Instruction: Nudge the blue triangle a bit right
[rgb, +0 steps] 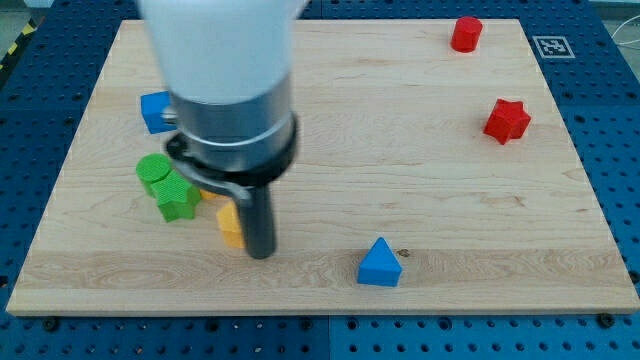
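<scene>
Wood is making up the board (400, 150), which is lying on a blue perforated table (30, 110) that is carrying a black-and-white square marker (552, 45) at the view's top right; no readable writing is showing. Rod rather than pincer is ending the arm, so nothing is spreading or pinching; my tip (260, 254) is moving just beside a yellow block (230, 225), while the blue triangle (380, 264) is sitting apart to the tip's right, near the bottom edge; a blue cube (153, 110) and two green blocks (165, 187) are lying at the left, and a red cylinder (466, 34) and red star (507, 121) are standing at the right.

arm (222, 60) cut off at view's top | yellow block (230, 225) – half hidden, shape unclear | blue cube (155, 110) partly covered
</scene>
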